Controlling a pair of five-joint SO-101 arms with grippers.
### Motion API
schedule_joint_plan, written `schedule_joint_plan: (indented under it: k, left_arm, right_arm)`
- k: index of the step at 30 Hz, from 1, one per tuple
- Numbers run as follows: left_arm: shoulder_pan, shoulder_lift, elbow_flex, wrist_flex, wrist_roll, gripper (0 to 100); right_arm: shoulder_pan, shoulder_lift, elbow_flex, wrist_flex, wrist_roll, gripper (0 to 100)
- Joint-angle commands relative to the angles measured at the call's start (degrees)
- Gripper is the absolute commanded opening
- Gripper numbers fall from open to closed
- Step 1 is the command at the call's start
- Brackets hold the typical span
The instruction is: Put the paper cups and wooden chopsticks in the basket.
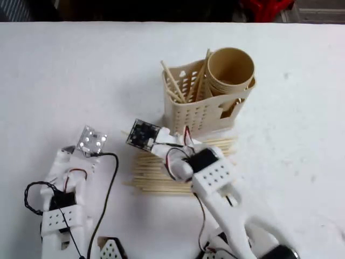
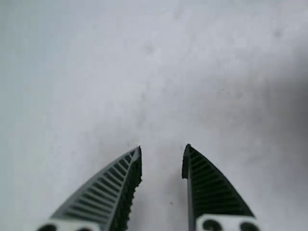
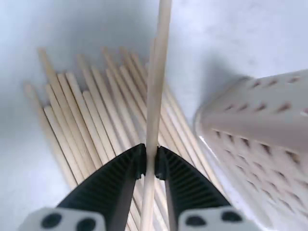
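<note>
One chopstick [image 3: 158, 82] is pinched in the right end effector [image 3: 150, 161] over the pile [image 1: 156, 172] at six o'clock of the basket [image 1: 197, 116], the left end effector [image 2: 161, 159] gaping; next it likely needs lifting into the basket.

A white table [image 1: 64, 70] with a matte, faintly speckled top spreads across the high view, its far edge running straight along the top. Beyond that edge the room is dark, with a red object [image 1: 268, 8] toward the right, a pale grey surface [image 1: 318, 13] beside it and a grey striped patch [image 1: 13, 9] at the left corner. The light is soft and even, and shadows on the tabletop are faint.
</note>
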Motion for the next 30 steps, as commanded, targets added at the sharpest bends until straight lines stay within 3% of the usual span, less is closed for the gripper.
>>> schedule_joint_plan:
  k: [1, 11, 16, 23, 30]
  left_arm:
    - [0.22, -0.4, -0.09, 0.26, -0.35, 15]
    - [0.22, -0.48, -0.09, 0.26, -0.35, 15]
    - [0.22, -0.48, -0.09, 0.26, -0.35, 15]
    - [0.22, -0.48, -0.09, 0.26, -0.35, 15]
    - [0.22, -0.48, -0.09, 0.26, -0.35, 15]
  right_arm:
    - [-0.4, -9.45, -1.49, 1.19, -4.75, 1.6]
    - [-0.31, -18.24, -22.42, 8.4, -20.66, 1.6]
    - [-0.31, -18.24, -33.14, 0.75, -28.13, 1.6]
    - [-0.22, -11.47, -37.36, -19.21, -28.22, 1.6]
    - [6.2, 0.48, -43.34, -25.36, -23.82, 1.6]
